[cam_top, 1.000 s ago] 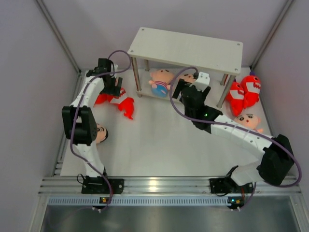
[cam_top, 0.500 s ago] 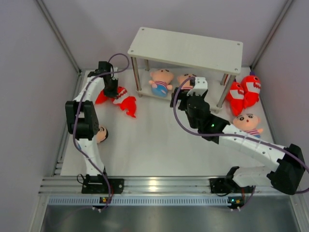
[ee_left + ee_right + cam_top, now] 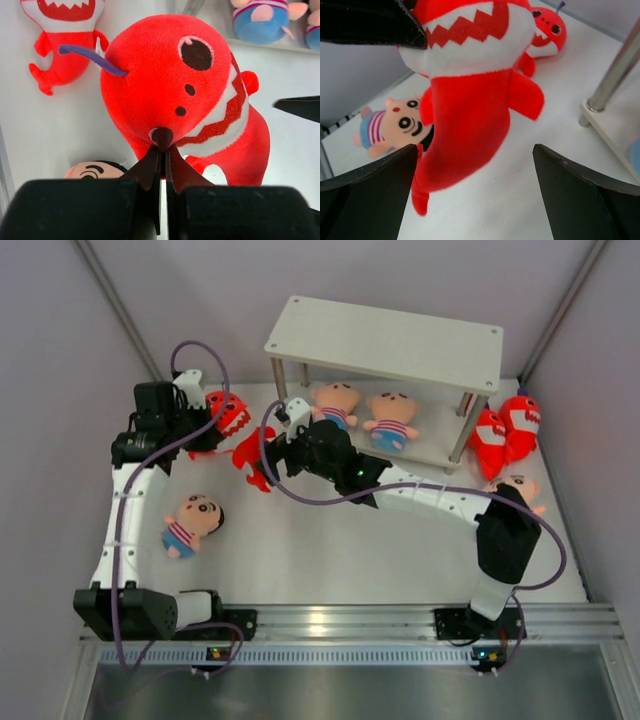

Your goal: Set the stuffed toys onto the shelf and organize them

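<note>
My left gripper is shut on a dark eye of a red shark plush, which hangs clear of the table. My right gripper is open, with the shark's body hanging between its fingers and touching neither. A second shark lies on the table behind. The shelf holds two boy dolls on its lower board. Another doll lies at the left.
Two more red sharks lean by the shelf's right legs. A boy doll lies partly behind my right arm. A silver shelf leg stands just right of my right gripper. Grey walls close in the table.
My left gripper shut on the shark and lifted it up and left. My right arm swung left from the shelf to the hanging shark. The left doll is now uncovered.
</note>
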Robot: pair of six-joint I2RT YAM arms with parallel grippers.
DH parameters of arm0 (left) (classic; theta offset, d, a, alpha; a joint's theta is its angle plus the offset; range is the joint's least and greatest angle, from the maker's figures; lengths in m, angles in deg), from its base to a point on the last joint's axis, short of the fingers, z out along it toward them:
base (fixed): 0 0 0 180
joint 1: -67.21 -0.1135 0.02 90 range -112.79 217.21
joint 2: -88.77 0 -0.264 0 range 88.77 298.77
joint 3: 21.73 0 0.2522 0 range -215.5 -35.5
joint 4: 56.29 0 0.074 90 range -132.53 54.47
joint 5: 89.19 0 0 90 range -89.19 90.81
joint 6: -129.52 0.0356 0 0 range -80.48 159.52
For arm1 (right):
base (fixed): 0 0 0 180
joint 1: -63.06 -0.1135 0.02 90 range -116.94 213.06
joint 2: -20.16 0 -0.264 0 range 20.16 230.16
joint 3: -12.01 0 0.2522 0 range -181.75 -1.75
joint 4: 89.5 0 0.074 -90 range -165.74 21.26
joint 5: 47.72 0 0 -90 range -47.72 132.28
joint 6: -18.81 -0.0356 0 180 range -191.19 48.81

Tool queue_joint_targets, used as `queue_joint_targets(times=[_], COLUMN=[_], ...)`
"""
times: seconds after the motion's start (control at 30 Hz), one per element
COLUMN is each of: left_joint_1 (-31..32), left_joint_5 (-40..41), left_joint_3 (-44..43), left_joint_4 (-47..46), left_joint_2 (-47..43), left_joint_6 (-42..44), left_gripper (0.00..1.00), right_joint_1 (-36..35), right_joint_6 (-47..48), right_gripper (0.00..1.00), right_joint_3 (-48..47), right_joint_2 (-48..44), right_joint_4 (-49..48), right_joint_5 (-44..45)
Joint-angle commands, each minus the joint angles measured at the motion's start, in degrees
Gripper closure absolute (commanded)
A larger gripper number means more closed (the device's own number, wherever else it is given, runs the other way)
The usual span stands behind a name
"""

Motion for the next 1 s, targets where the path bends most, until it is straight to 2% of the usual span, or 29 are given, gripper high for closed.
queue_joint_targets(times=[0.0, 0.13, 0.23, 0.33, 0.37, 0.43, 0.47, 0.5, 0.6, 0.63, 0.67, 0.73, 0.77, 0.9, 0.93, 0.97], left_joint_1=[0.0, -0.1, 0.0, -0.1, -0.1, -0.1, -0.2, -0.1, -0.1, -0.1, -0.1, -0.1, -0.1, -0.1, -0.2, -0.2], left_joint_5=[-2.9, -6.6, -7.2, -7.9, -9.2, -11.3, -13.2, -13.8, -15.0, -14.4, -13.4, -8.9, -7.1, 10.6, 18.0, 20.3], left_joint_3=[0.1, -0.5, -1.9, -3.7, -4.4, -4.8, -4.9, -4.9, -4.6, -4.8, -4.9, -6.0, -7.0, -13.1, -15.0, -15.8], left_joint_4=[1.9, 2.4, 3.1, 3.4, 3.5, 3.8, 4.0, 4.3, 4.4, 4.5, 4.8, 5.2, 6.5, 9.0, 9.2, 9.4], left_joint_2=[-0.6, -1.3, -1.3, -1.6, -1.7, -1.8, -1.8, -1.8, -1.8, -1.8, -1.7, -1.7, -1.7, -1.5, -1.8, -2.1], left_joint_6=[1.6, 0.8, 0.5, 0.4, 0.4, 0.7, 0.9, 0.9, 0.7, 0.9, 0.9, 1.4, 1.7, 2.1, 2.7, 3.4], left_gripper=[1.0, 1.0, 1.0, 1.0, 1.0, 1.0, 1.0, 1.0, 1.0, 0.97, 0.74, 0.02, 0.02, 0.02, 0.02, 0.02], right_joint_1=[-1.5, -2.6, -2.8, -2.9, -2.8, -2.8, -2.8, -2.8, -2.8, -2.7, -2.5, -2.1, -1.3, 3.6, 4.8, 7.8], right_joint_6=[-1.2, -1.7, -2.0, -2.7, -3.2, -4.7, -4.7, -5.0, -4.7, -4.4, -4.0, -2.6, -2.2, 1.8, 2.1, 2.1], right_gripper=[0.0, 0.01, 0.06, 0.32, 0.5, 0.73, 0.97, 1.0, 1.0, 1.0, 1.0, 1.0, 1.0, 1.0, 1.0, 1.0], right_joint_3=[-5.5, -9.0, -13.0, -15.4, -15.4, -15.5, -15.4, -14.9, -13.1, -13.0, -13.1, -13.8, -14.6, -25.0, -27.3, -29.7], right_joint_2=[2.4, 5.8, 9.8, 12.4, 12.6, 12.5, 12.2, 11.0, 7.2, 6.0, 4.7, 0.9, -0.4, -4.1, -4.3, -4.6], right_joint_4=[-3.3, -3.2, 0.9, 3.6, 3.8, 4.3, 4.3, 3.9, 2.8, 3.2, 3.4, 4.8, 5.8, 14.5, 16.3, 21.0], right_joint_5=[-7.7, -5.8, -1.6, 0.7, 1.9, 5.8, 6.6, 7.6, 8.8, 8.9, 9.2, 9.5, 9.7, 9.5, 10.3, 11.1])
